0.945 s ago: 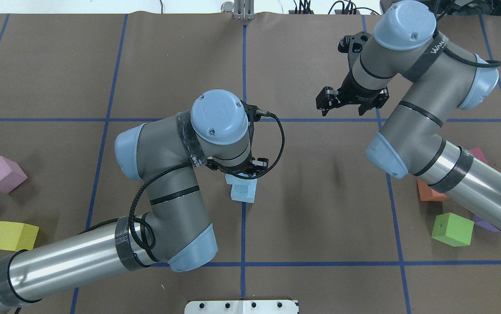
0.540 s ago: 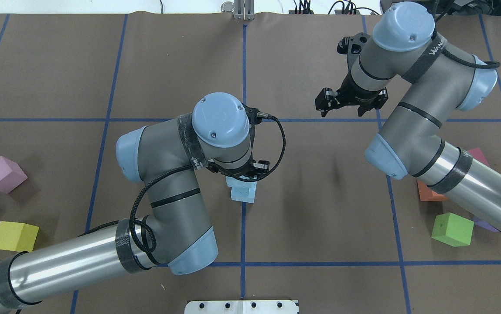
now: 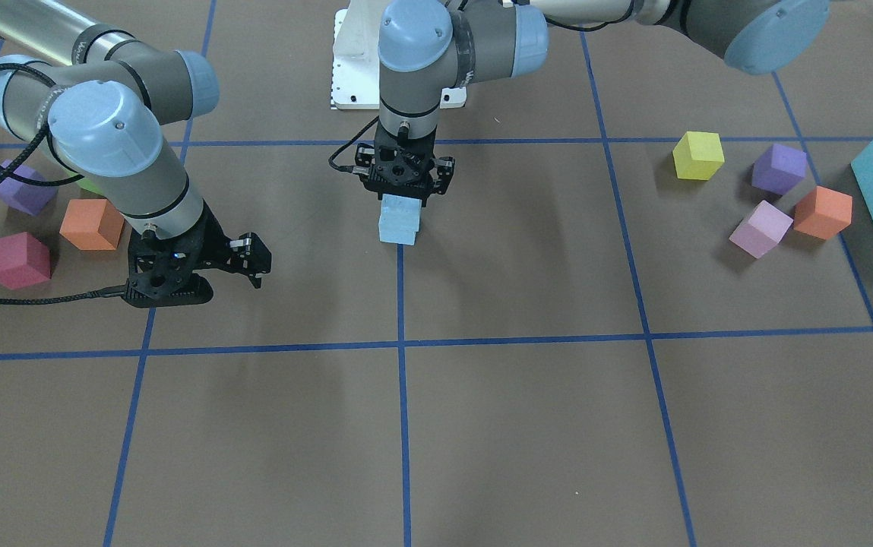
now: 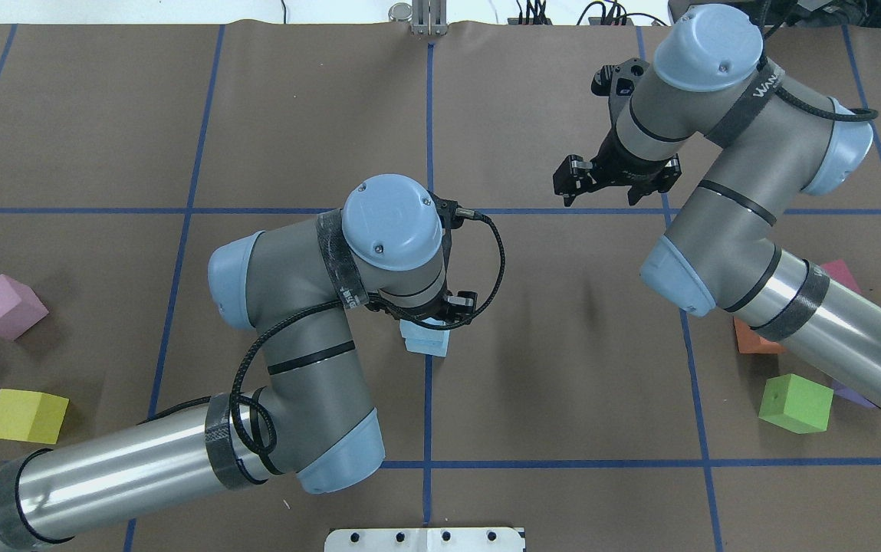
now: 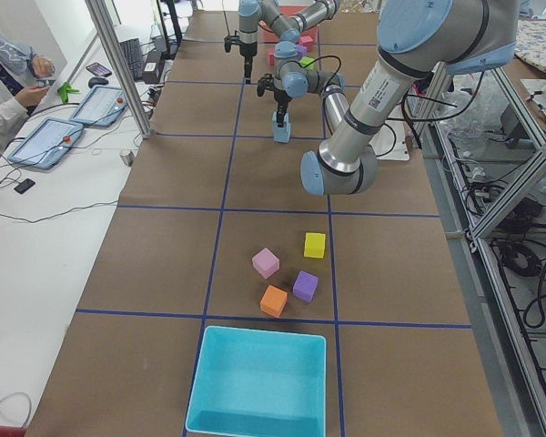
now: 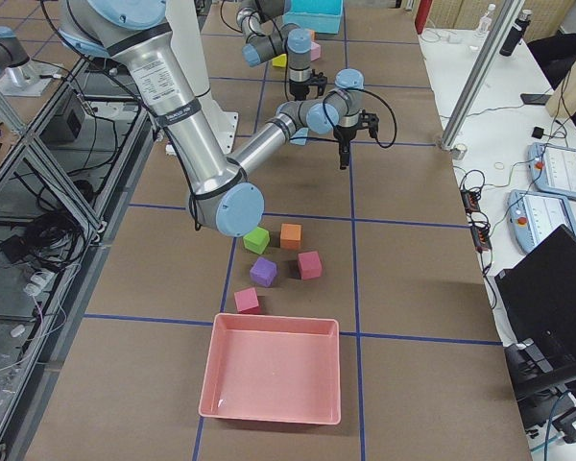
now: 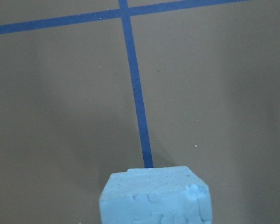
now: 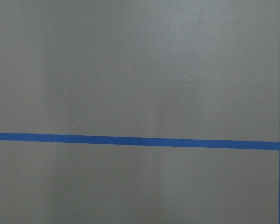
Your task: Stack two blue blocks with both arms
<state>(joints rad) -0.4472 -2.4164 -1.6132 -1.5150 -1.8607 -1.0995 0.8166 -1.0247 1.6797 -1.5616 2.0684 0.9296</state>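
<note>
tabletop: brown, with a blue tape grid.
left arm: bent over the tabletop centre, wrist pointing straight down.
right arm: reaches toward the far side of its own half, wrist down, well apart from the stack.
turquoise bin: at the tabletop end on the robot's left.
pink bin: at the tabletop end on the robot's right.
left gripper: directly over the blue blocks, fingers down at the upper block's top. Cannot tell whether the fingers are clamped on it or stand clear.
right gripper: hangs over bare tabletop, fingers apart. Its wrist view shows only tabletop and tape.
blue blocks: two, stacked one on the other at the centre, on the middle tape line. The upper one is slightly offset from the lower. The left wrist view has the top face at its bottom edge.
yellow cube, purple cube, lilac cube, orange cube: clustered near the turquoise bin.
green cube, red cube: on the right arm's side, well apart from the stack.
</note>
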